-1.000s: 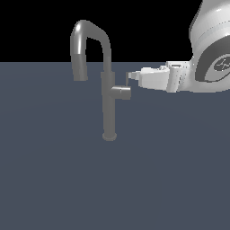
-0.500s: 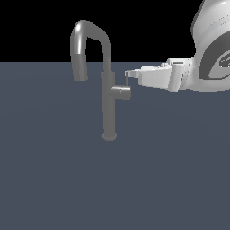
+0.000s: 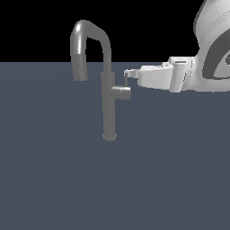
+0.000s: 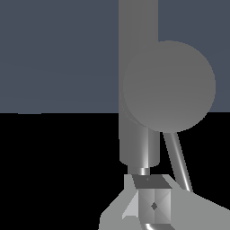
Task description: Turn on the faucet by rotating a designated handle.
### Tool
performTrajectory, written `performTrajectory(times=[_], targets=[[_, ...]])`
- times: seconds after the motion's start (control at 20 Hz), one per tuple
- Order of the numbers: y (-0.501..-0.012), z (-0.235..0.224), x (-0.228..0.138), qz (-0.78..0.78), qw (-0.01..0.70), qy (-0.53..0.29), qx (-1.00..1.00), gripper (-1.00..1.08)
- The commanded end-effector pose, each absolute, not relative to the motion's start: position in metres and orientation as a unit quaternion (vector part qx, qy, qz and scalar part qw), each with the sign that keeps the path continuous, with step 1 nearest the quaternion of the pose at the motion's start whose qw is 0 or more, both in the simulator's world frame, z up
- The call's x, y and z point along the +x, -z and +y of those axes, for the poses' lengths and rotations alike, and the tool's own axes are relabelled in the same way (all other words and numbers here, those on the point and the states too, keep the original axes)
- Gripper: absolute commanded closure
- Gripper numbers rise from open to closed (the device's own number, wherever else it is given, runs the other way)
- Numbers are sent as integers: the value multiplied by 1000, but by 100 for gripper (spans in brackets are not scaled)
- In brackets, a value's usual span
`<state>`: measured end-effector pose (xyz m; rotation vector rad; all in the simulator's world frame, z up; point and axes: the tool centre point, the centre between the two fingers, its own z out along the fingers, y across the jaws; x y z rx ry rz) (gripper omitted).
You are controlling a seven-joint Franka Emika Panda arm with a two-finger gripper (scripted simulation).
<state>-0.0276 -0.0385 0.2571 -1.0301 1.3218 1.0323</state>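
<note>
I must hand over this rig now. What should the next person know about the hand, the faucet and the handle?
Hand: at the handle's rod, coming from the exterior view's right; open or shut cannot be told.
Faucet: upright on the grey surface, spout arching to the exterior view's left.
Handle: short stub on the pillar's right side in the exterior view, thin rod at its end.
Done: approach.
Left: probably push the rod to rotate the handle.

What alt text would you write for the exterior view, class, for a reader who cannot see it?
A white robot hand reaches from the exterior view's right to the thin lever of the handle on a tall grey gooseneck faucet, which stands on a flat dark blue-grey surface.
</note>
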Motion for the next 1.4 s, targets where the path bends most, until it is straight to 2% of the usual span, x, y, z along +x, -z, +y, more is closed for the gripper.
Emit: performTrajectory(times=[0.0, 0.15, 0.25, 0.7, 0.8, 1.15, 1.25, 1.35], targets=[[-258, -36, -40, 558, 552, -441, -435, 108], [-258, -33, -51, 557, 552, -442, -436, 108], [-260, -35, -42, 557, 555, -436, -438, 108], [-241, -26, -79, 557, 552, -442, -436, 108], [-251, -29, -70, 553, 558, -435, -440, 108], [-214, -23, -94, 557, 552, -441, -436, 108], [-232, -25, -84, 548, 562, -433, -444, 108], [-221, -25, -86, 550, 560, -435, -442, 108]])
